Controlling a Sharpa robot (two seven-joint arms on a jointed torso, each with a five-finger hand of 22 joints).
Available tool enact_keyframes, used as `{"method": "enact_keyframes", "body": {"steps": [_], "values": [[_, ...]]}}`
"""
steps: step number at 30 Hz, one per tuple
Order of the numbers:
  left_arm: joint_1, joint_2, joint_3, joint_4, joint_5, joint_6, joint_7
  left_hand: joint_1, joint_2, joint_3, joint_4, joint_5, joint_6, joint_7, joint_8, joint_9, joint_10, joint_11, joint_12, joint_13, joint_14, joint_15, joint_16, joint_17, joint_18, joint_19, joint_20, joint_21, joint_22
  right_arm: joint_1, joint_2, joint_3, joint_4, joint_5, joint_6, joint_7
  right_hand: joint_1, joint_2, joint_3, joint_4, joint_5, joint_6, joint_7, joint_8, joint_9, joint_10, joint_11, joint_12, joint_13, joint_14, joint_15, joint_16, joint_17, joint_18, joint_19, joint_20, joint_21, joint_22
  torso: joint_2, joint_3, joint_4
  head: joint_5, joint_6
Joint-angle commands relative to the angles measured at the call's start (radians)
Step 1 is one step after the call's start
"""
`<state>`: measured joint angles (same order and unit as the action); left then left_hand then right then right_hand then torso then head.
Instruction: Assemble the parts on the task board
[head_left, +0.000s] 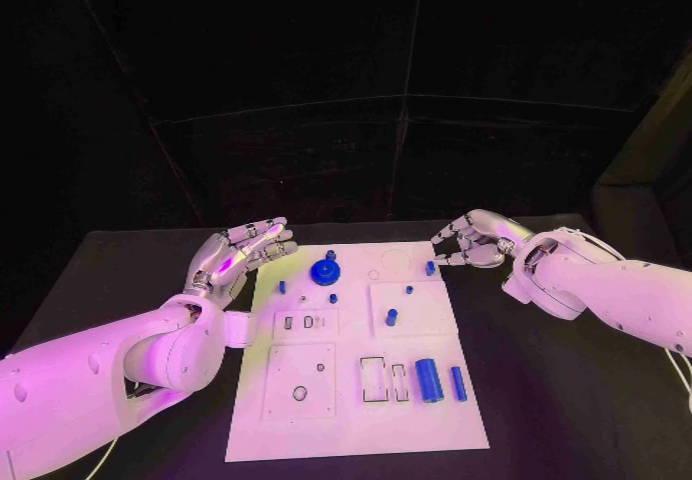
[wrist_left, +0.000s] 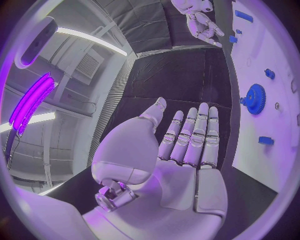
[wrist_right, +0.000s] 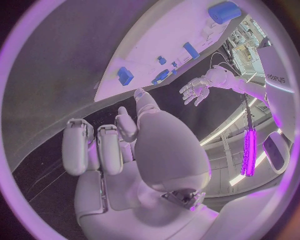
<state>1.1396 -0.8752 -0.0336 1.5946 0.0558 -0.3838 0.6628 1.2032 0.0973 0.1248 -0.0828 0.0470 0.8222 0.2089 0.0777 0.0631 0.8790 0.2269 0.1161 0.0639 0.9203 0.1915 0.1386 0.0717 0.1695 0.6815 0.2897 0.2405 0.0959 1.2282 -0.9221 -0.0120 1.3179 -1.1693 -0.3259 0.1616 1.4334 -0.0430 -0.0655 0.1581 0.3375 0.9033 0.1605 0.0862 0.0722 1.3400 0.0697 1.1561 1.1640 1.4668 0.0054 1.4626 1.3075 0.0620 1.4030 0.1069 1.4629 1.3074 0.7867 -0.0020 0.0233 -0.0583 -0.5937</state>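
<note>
Left hand (head_left: 242, 250) hovers flat and empty beside the task board (head_left: 361, 400)'s far corner; right hand (head_left: 473, 240), fingers curled on nothing, hangs opposite. My left wrist view confirms spread fingers (wrist_left: 190, 135) near the blue gear (wrist_left: 254, 99), presumably staged for pickup.

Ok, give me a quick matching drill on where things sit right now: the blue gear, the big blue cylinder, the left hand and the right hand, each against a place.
Things:
1. round blue toothed gear
2. large blue cylinder
3. left hand
4. right hand

Places:
A. lying on the white task board, near end, robot's right side
B. open, fingers straight, at the board's far left corner
C. standing on the board's far end, left of middle
D. fingers curled in, holding nothing, at the board's far right corner

Pairs: 1-C, 2-A, 3-B, 4-D
</note>
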Motion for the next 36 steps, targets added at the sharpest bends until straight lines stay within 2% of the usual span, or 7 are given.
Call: {"method": "enact_keyframes", "body": {"steps": [1,5,11,17,22,28,36], "values": [[0.001,0.001,0.001,0.000,-0.008,0.015,0.006,0.006,0.006,0.002,-0.003,0.006,0.002,0.071,-0.002,0.001,0.004,0.001,-0.004,0.000,0.002,-0.002,-0.004,-0.001,0.001,0.005,-0.001,-0.004,-0.001,-0.005,0.001,0.000,-0.001,-0.001,0.038,0.017,0.009,-0.001,0.001,-0.006,-0.007,-0.001,0.001,-0.004,-0.001,-0.006,0.000,-0.005,-0.001,0.063,-0.009,0.002,0.068,-0.010,0.002,0.001,0.001,0.036,0.000,-0.0013,-0.0016,0.004,0.000],[0.001,0.001,0.001,0.000,-0.008,0.014,0.006,0.005,0.006,0.003,-0.004,0.006,0.002,0.071,-0.002,0.001,0.004,0.001,-0.004,0.000,0.002,-0.002,-0.004,-0.001,0.001,0.005,-0.001,-0.004,-0.002,-0.013,0.002,0.000,-0.001,-0.008,0.048,0.014,0.011,-0.002,0.000,-0.008,-0.006,0.000,0.001,-0.004,-0.001,-0.007,0.000,-0.006,-0.002,0.063,-0.009,0.001,0.066,-0.009,0.001,0.001,0.000,0.034,0.000,-0.0003,-0.0006,0.004,-0.002],[0.001,0.000,0.001,-0.001,-0.008,0.014,0.006,0.005,0.006,0.003,-0.004,0.006,0.002,0.071,-0.002,0.001,0.004,0.001,-0.004,0.000,0.002,-0.002,-0.004,-0.001,0.001,0.005,-0.001,-0.004,-0.002,-0.020,0.007,0.000,-0.005,-0.013,0.044,0.011,0.011,-0.002,-0.001,-0.008,-0.007,0.000,0.001,-0.004,-0.001,-0.007,0.001,-0.008,-0.003,0.062,-0.009,0.001,0.066,-0.009,0.000,0.001,0.000,0.033,-0.001,-0.0010,0.0001,0.002,-0.004],[0.001,0.002,0.001,-0.003,-0.008,0.014,0.006,0.005,0.006,0.004,-0.005,0.006,0.003,0.071,-0.002,0.001,0.004,0.001,-0.004,0.000,0.002,-0.002,-0.004,-0.001,0.001,0.005,-0.001,-0.004,-0.002,-0.022,0.021,0.000,-0.020,-0.014,0.041,0.003,0.010,0.001,0.000,-0.008,-0.006,0.002,0.001,-0.003,-0.001,-0.005,0.001,-0.005,0.000,0.063,-0.009,0.002,0.068,-0.009,0.001,0.001,0.000,0.034,0.000,-0.0007,0.0010,0.001,-0.004],[0.001,0.004,0.001,-0.004,-0.008,0.015,0.005,0.005,0.006,0.004,-0.005,0.006,0.003,0.071,-0.002,0.001,0.004,0.001,-0.004,0.000,0.002,-0.002,-0.004,-0.001,0.001,0.005,-0.001,-0.004,-0.002,-0.022,0.035,0.000,-0.030,-0.018,0.052,-0.007,0.016,0.006,0.001,-0.012,-0.006,0.008,0.000,0.000,0.000,-0.003,0.000,-0.003,0.003,0.063,-0.009,0.002,0.069,-0.009,0.001,0.001,0.001,0.035,0.000,-0.0026,0.0016,0.003,-0.004],[0.001,0.005,0.001,-0.007,-0.008,0.015,0.005,0.005,0.006,0.004,-0.005,0.006,0.003,0.071,-0.002,0.001,0.004,0.001,-0.004,0.000,0.002,-0.002,-0.004,-0.001,0.001,0.005,-0.001,-0.004,-0.002,-0.023,0.051,0.000,-0.040,-0.032,0.070,-0.020,0.033,0.016,0.008,-0.024,-0.012,0.023,-0.003,0.007,0.002,0.000,-0.003,0.000,0.006,0.063,-0.011,0.002,0.070,-0.009,0.002,0.000,0.001,0.036,0.000,-0.0019,0.0008,0.000,-0.004],[0.001,0.004,0.001,-0.007,-0.008,0.015,0.005,0.005,0.006,0.004,-0.005,0.006,0.003,0.071,-0.002,0.001,0.004,0.001,-0.004,0.000,0.002,-0.002,-0.004,-0.001,0.001,0.005,-0.001,-0.004,-0.002,-0.023,0.056,0.000,-0.050,-0.040,0.077,-0.028,0.039,0.022,0.012,-0.031,-0.020,0.034,-0.004,0.012,0.003,0.003,-0.005,0.003,0.010,0.064,-0.013,0.005,0.074,-0.010,0.004,-0.001,0.002,0.039,-0.001,-0.0024,0.0006,0.005,-0.006]]}}
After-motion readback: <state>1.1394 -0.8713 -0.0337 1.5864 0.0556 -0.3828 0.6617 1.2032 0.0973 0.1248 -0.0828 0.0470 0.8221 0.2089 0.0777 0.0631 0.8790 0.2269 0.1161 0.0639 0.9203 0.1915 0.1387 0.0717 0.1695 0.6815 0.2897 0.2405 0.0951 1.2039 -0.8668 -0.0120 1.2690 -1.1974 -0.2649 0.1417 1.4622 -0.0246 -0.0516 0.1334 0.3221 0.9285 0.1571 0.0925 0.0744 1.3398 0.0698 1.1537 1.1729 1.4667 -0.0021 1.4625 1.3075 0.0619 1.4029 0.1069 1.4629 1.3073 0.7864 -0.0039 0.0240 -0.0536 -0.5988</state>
